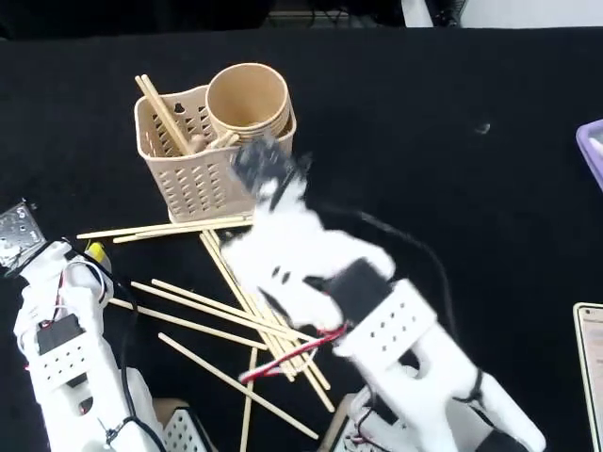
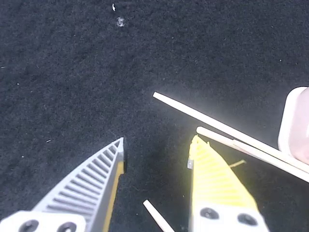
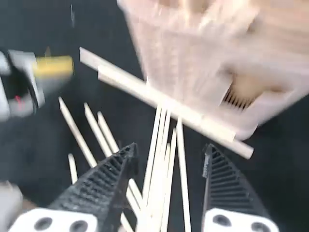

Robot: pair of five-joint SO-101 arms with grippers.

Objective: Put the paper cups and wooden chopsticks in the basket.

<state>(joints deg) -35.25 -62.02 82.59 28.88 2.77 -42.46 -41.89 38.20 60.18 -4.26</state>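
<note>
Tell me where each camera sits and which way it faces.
High view: fixed overhead, looking down on basket, paper cups, chopsticks, left arm, right arm.
Left wrist view: on left arm, facing the table past the open left gripper.
Right wrist view: on right arm, facing the basket past the open right gripper.
All share the chopsticks.

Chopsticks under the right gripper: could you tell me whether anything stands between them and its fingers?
Nothing visible does. The right gripper hangs open right over the bundle of loose chopsticks, with its fingers to either side of them. The basket stands just beyond.
</note>
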